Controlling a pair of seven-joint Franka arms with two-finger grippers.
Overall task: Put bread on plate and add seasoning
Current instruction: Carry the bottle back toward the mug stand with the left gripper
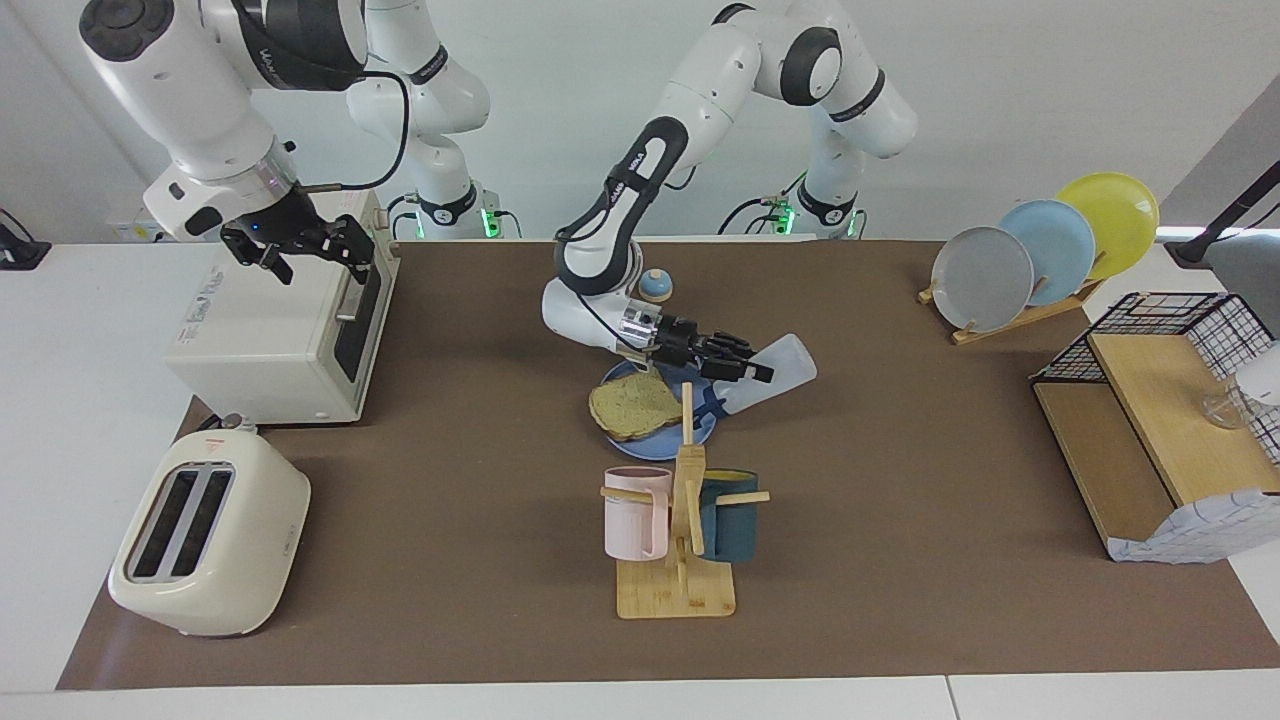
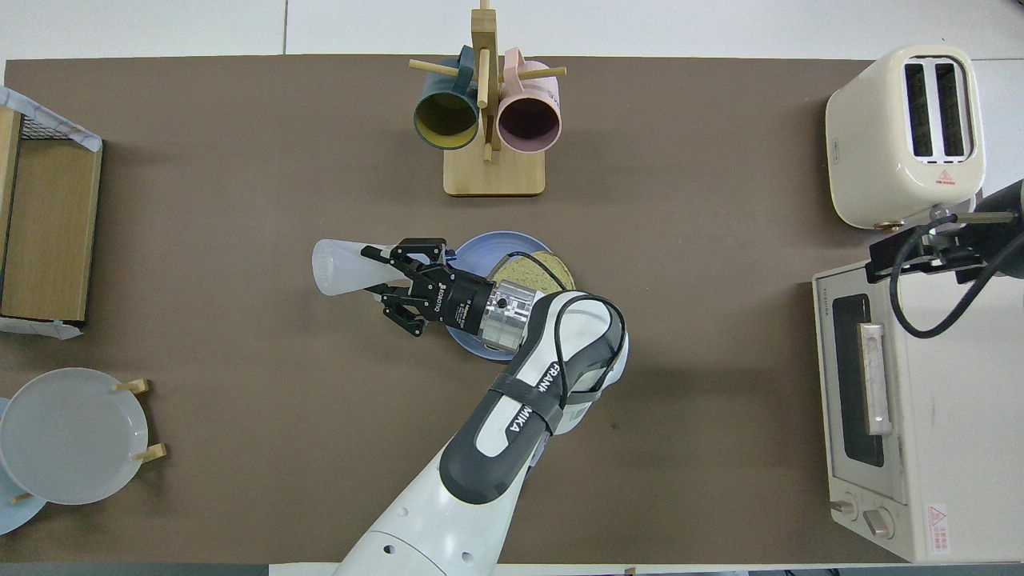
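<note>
The bread (image 1: 635, 405) lies flat on the blue plate (image 1: 640, 446) in the middle of the table; in the overhead view the bread (image 2: 548, 268) and the plate (image 2: 480, 248) are partly covered by my left arm. My left gripper (image 1: 745, 362) is shut on the seasoning bottle (image 1: 790, 362) and holds it in the air, tipped almost level, at the plate's edge toward the left arm's end. The cap end points at the plate. It also shows in the overhead view, gripper (image 2: 384, 284) and bottle (image 2: 340, 268). My right gripper (image 1: 300, 248) waits, open and empty, over the toaster oven.
A wooden mug rack (image 1: 680, 590) with a pink and a dark teal mug stands just farther from the robots than the plate. A toaster oven (image 1: 280, 340) and toaster (image 1: 205, 535) are at the right arm's end. A plate rack (image 1: 1040, 250), a shelf (image 1: 1150, 450) and a small bell (image 1: 656, 287) are also here.
</note>
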